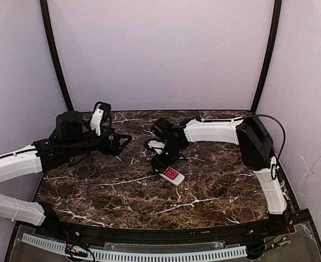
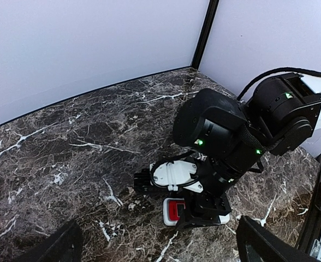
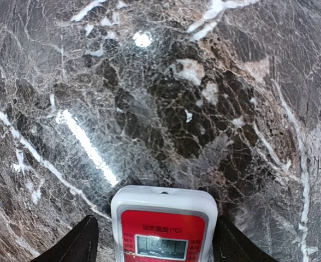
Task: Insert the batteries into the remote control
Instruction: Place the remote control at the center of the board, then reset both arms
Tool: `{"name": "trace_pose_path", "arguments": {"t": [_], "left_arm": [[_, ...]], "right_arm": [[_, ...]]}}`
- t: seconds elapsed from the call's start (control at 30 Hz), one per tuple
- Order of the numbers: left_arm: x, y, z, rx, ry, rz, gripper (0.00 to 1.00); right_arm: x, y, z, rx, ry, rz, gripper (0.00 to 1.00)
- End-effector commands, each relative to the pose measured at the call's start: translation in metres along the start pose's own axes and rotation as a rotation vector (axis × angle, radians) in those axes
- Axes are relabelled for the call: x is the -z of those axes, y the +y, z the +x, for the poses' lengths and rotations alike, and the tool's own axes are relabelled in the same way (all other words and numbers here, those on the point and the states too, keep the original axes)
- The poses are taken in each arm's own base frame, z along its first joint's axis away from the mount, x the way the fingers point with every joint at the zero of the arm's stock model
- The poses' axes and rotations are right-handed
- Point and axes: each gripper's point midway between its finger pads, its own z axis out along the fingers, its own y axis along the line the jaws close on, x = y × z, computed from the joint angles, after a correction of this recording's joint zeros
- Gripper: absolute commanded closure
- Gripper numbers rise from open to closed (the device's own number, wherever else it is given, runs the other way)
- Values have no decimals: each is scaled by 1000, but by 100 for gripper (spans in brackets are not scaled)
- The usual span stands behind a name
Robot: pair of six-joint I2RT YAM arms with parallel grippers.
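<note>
The remote control (image 1: 173, 175) lies flat on the dark marble table, red button face up. It also shows in the left wrist view (image 2: 174, 210) and the right wrist view (image 3: 164, 229). My right gripper (image 1: 162, 164) is lowered over it, with a dark finger (image 3: 84, 243) on each long side. The right-hand finger is at the remote's edge, and a thin gap shows on the left. My left gripper (image 1: 118, 143) is open and empty above the table's left part, well away from the remote. No batteries are in view.
The marble table (image 1: 111, 191) is bounded by pale walls at the back and sides, with black corner posts (image 1: 55, 54). A black rail and a white cable chain (image 1: 149, 254) run along the near edge. The right arm's cable (image 1: 269, 123) loops above its elbow.
</note>
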Motion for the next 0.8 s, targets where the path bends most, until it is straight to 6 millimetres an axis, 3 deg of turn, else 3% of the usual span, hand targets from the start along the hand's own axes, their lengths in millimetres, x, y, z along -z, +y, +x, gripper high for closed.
{"name": "trace_pose_path", "arguments": {"t": [0.0, 0.1, 0.2, 0.33, 0.43, 0.53, 0.63, 0.73, 0.77], "left_arm": [[4, 3, -4, 8, -12, -15, 1], [1, 4, -3, 18, 21, -26, 1], [-6, 9, 9, 40, 105, -54, 2], [-16, 13, 7, 82, 172, -55, 1], [-24, 23, -2, 118, 185, -61, 1], [-28, 34, -11, 156, 204, -73, 2], [-38, 56, -1, 202, 279, -119, 1], [-48, 74, 9, 244, 332, -159, 2], [-50, 77, 10, 250, 327, -170, 2]], "right_arm": [[-22, -1, 23, -19, 72, 9, 28], [-4, 0, 8, -11, 14, 20, 22], [28, 1, -15, 0, -88, 35, 6], [88, -7, -42, -13, -262, 34, 1], [135, -23, -49, -44, -390, 34, 1], [179, -46, -43, -96, -524, 37, 1], [215, -74, -25, -180, -660, 37, 1], [234, -94, 6, -257, -766, 12, 1], [230, -99, 16, -279, -776, 1, 1]]}}
